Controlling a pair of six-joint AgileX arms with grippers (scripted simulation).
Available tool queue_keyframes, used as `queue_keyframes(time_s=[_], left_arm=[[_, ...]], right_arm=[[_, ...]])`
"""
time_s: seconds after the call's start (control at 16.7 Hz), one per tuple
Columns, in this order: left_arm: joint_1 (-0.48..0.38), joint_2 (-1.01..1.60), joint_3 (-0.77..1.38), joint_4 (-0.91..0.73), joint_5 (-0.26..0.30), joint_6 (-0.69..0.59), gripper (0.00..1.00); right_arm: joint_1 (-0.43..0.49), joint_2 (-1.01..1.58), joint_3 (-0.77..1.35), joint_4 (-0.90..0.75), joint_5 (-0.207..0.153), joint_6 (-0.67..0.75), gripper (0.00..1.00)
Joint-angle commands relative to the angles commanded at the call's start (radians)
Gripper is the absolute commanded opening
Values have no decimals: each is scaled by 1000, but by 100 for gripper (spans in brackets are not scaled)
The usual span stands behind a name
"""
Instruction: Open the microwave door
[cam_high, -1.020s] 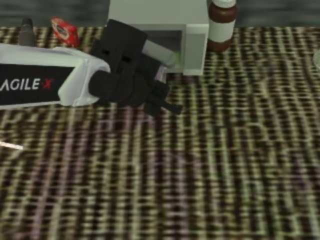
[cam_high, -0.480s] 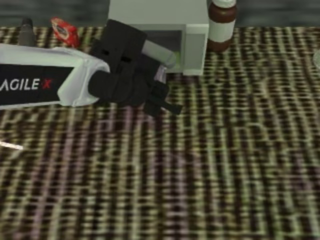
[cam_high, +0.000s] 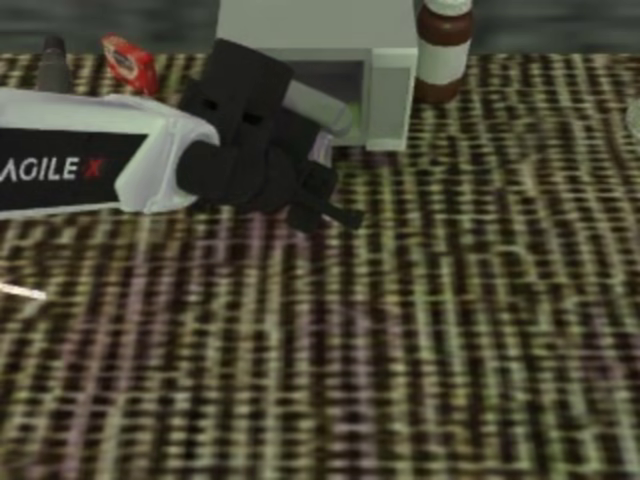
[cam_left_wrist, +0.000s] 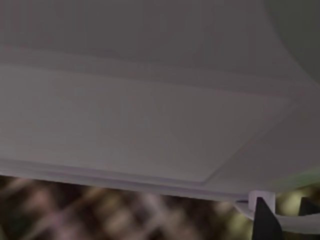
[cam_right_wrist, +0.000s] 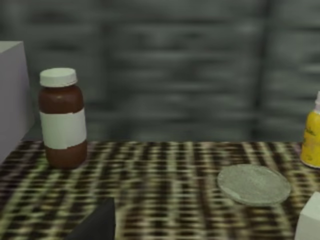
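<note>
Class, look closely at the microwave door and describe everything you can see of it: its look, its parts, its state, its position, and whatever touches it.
The microwave door is a flat, pale grey-white panel with a large grey window, plastic-looking. It stands swung partly open, angled out from the microwave towards the table's left, so the greenish interior shows behind it. The left end effector sits at the door's outer edge; the left wrist view shows its dark fingertips at a pale handle there. Whether they actually grip it is unclear.

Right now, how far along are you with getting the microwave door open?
The microwave door already stands swung out from the microwave, with the greenish interior showing. In hand: my left gripper sits at the door's free edge. Left: swinging it wider, if needed. The right arm is out of the top view.
</note>
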Motion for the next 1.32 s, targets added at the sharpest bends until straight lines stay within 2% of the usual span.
queue_keyframes(time_s=[0.54, 1.32], left_arm=[[41, -29, -35, -2, 61, 88, 0], [41, -29, -35, -2, 61, 88, 0]], right_arm=[[0, 0, 0, 0, 0, 0, 100], [0, 0, 0, 0, 0, 0, 100]])
